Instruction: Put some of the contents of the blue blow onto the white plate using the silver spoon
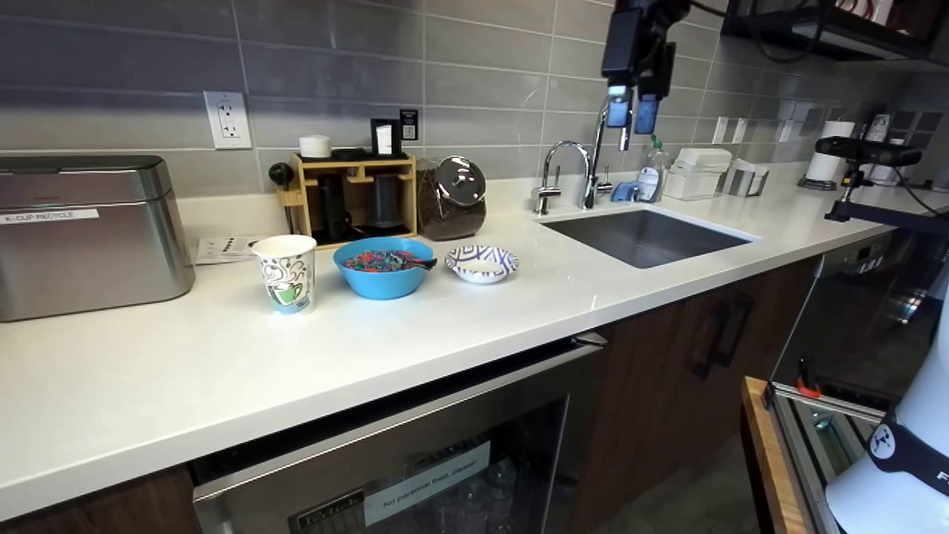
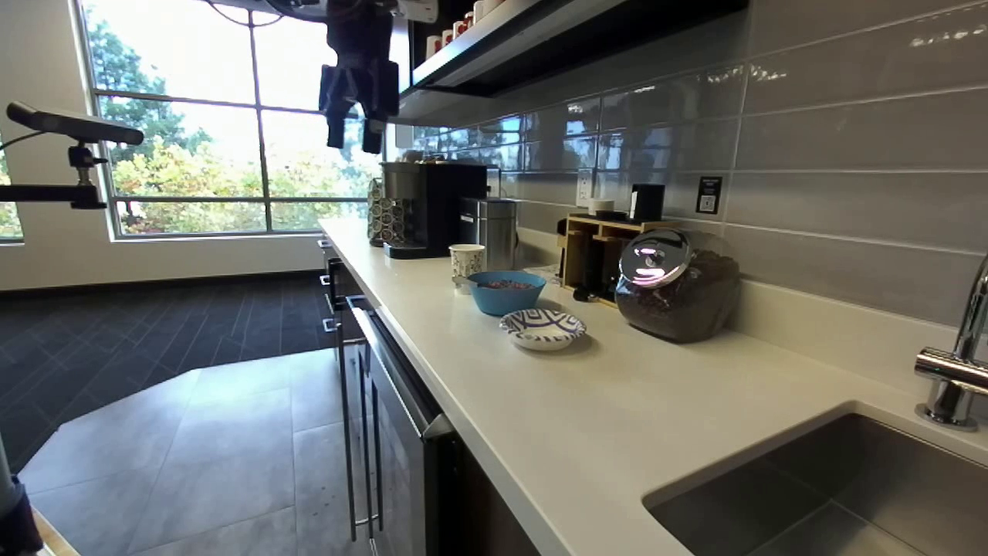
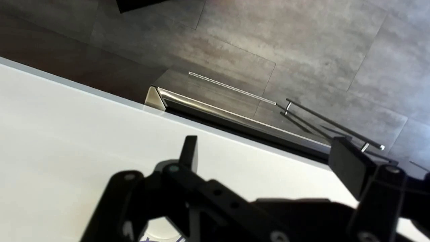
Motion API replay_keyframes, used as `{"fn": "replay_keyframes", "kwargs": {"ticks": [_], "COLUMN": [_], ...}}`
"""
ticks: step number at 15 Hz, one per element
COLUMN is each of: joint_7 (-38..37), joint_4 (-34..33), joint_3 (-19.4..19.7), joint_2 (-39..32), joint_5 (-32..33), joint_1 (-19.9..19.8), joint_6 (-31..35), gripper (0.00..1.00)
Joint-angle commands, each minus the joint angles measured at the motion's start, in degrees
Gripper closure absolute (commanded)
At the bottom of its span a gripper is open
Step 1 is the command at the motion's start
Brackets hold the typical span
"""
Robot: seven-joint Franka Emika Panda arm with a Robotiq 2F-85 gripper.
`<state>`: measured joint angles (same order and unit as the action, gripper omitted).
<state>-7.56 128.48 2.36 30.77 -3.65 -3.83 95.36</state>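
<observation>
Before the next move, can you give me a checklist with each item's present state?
Jaws open, holding nothing: ok.
Spoon in the blue bowl, handle over the rim: ok.
Spoon's depth in the contents: cannot tell.
Jaws lined up over the spoon: not ok; the wrist view shows no spoon.
Patterned white plate upright beside the bowl: ok.
Paper cup standing apart from the bowl: ok.

The bowl (image 1: 382,284) looks like smooth plastic, the cup (image 1: 287,268) like paper, the rack (image 1: 359,165) like wood. The tiles (image 1: 482,85) and counter (image 1: 222,386) are glossy; the bin (image 1: 89,241) is satin metal, the tap (image 2: 953,374) mirror-bright metal.
</observation>
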Motion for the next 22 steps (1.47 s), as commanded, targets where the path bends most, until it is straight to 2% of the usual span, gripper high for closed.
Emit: {"fn": "replay_keyframes", "kwargs": {"ticks": [1,5,8,11,13,14,22], "joint_7": [-7.1,-9.5,-6.4,-2.5,-2.2,-3.8,-2.6], "joint_4": [-8.1,-11.3,-10.6,-10.5,-11.1,-9.7,-10.6], "joint_3": [-0.8,0.7,1.9,2.3,2.1,1.9,1.9], "joint_2": [-12.1,-21.0,-25.8,-31.0,-34.4,-31.1,-33.2], "joint_5": [-3.7,-12.1,-20.1,-26.8,-28.4,-25.3,-26.4], "joint_1": [-0.7,-0.2,0.0,0.0,-0.2,-0.3,-0.3], "joint_6": [3.8,14.7,26.1,33.7,35.6,34.0,35.7], "gripper": [0.0,0.0,0.0,0.0,0.0,0.0,0.0]}}
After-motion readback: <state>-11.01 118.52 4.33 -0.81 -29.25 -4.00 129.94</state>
